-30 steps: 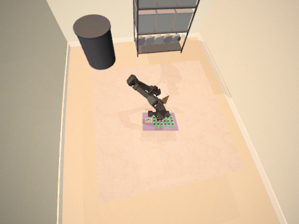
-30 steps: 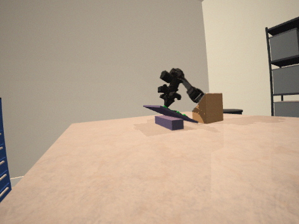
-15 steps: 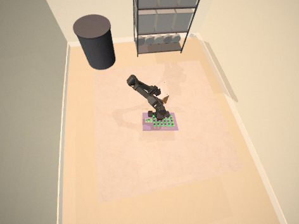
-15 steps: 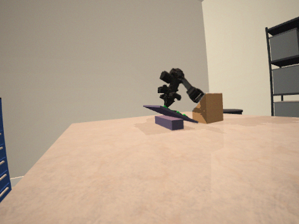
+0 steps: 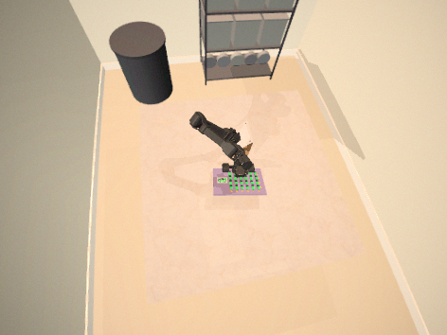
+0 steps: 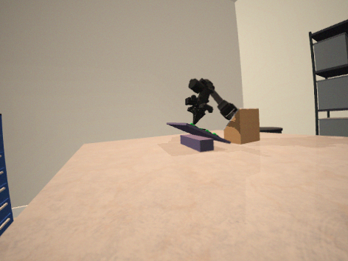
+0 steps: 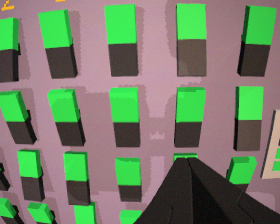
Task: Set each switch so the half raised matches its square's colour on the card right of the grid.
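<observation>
A purple switch panel point(image 5: 219, 191) point(image 6: 177, 124) point(image 7: 156, 72) lies tilted on a purple block point(image 6: 197, 143). It carries a grid of rocker switches, each half green and half dark grey, under orange column numbers. My gripper point(image 7: 185, 166) point(image 5: 235, 171) point(image 6: 192, 122) is shut and empty. Its tip sits right at the column 5 switch in the third row from the far edge and hides most of it; a strip of its green half point(image 7: 181, 155) shows. The card point(image 5: 222, 180) point(image 7: 275, 153) sits beside the grid, cut off in the wrist view. I cannot tell which halves are raised.
The arm stands on a brown wedge block point(image 6: 243, 126) behind the panel. A dark barrel point(image 5: 142, 62) and a metal shelf rack point(image 5: 241, 25) point(image 6: 328, 82) stand at the far wall. A blue drawer cabinet point(image 6: 4, 189) shows at the left edge.
</observation>
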Tool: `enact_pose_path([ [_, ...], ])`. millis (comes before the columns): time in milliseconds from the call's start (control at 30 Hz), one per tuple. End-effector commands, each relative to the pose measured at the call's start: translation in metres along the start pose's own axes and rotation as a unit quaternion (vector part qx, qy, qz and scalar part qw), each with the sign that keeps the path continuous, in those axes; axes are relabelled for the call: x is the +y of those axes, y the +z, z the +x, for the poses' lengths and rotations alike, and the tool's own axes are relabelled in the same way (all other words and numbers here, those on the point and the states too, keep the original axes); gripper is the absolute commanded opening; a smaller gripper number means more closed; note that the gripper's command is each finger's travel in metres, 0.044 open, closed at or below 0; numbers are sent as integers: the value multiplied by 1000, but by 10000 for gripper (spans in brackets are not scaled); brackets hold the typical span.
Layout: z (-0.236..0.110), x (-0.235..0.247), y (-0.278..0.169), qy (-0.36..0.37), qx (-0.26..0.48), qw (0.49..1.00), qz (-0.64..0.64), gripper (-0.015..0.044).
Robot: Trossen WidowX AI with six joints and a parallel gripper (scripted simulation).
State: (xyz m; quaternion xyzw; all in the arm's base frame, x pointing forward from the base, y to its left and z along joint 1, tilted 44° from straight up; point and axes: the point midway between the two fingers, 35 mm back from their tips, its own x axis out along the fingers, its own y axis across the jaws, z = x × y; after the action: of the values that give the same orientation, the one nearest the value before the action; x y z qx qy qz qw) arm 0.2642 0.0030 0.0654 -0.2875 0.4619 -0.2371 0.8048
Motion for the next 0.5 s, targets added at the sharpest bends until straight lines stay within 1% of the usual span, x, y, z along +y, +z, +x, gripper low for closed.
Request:
enact_pose_path([
  [0, -34, -2, 3, -1, -1, 1000, 3, 0],
  [67, -42, -3, 3, -3, -1, 1000, 3, 0],
  [167, -42, -1, 2, -2, 0, 1000, 3, 0],
  [300, -42, 29, -17, -2, 0, 1000, 3, 0],
  [400, -42, 30, -19, -2, 0, 1000, 3, 0],
  [467, -34, 31, -18, -2, 3, 1000, 3, 0],
])
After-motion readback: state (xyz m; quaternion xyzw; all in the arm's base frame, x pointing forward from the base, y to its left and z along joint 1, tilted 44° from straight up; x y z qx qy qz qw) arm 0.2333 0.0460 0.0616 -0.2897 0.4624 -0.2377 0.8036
